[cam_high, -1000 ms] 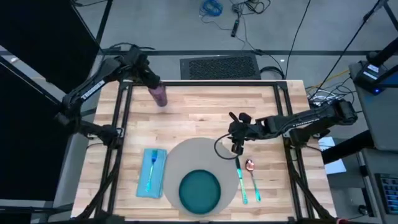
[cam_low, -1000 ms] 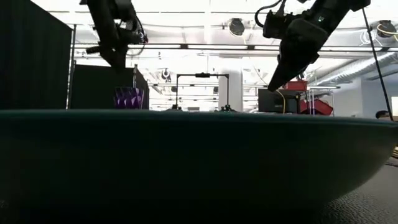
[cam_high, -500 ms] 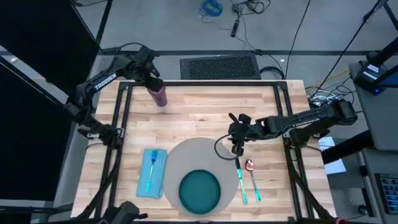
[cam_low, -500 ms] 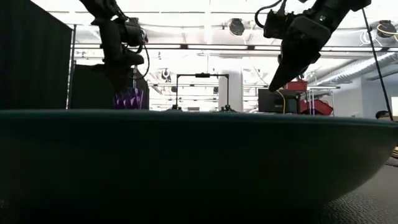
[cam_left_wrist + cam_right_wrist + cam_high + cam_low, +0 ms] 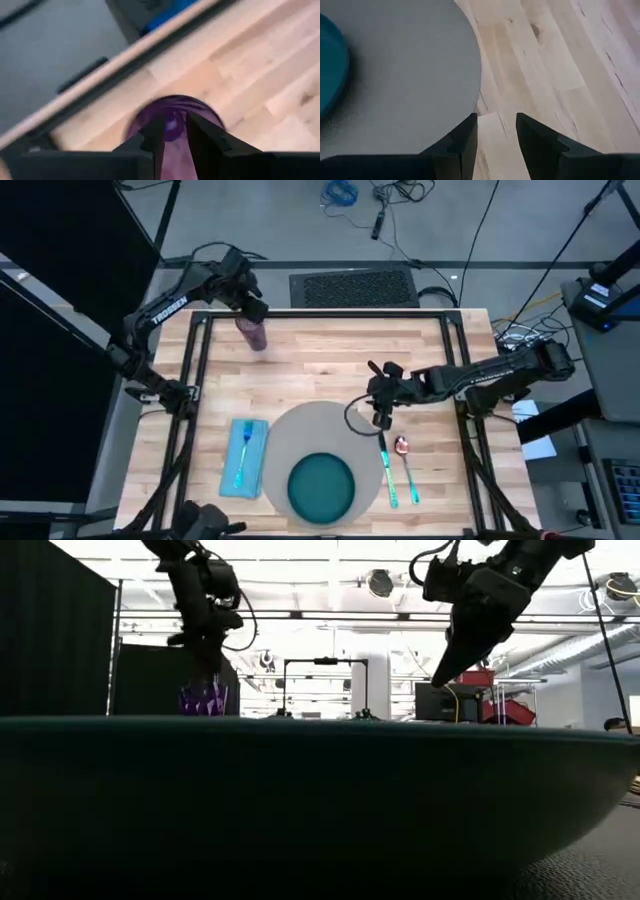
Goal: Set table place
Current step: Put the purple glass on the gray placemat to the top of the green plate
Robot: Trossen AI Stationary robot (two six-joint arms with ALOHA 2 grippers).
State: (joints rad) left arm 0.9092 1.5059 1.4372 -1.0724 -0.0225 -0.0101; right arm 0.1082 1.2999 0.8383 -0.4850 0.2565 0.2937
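Since a second ago the left gripper (image 5: 252, 308) has swung over the cup (image 5: 254, 335) at the bench's (image 5: 320, 360) upper left, jaws open astride its rim, risking a tip-over; right gripper (image 5: 381, 418) hangs open mid-frame.

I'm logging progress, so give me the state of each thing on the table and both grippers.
Cup: upright, far left corner.
Left gripper: fingers at cup rim.
Right gripper: open, empty, above mat's right edge.
Plate: on mat.
Fork: on napkin.
Knife, spoon: right of mat.
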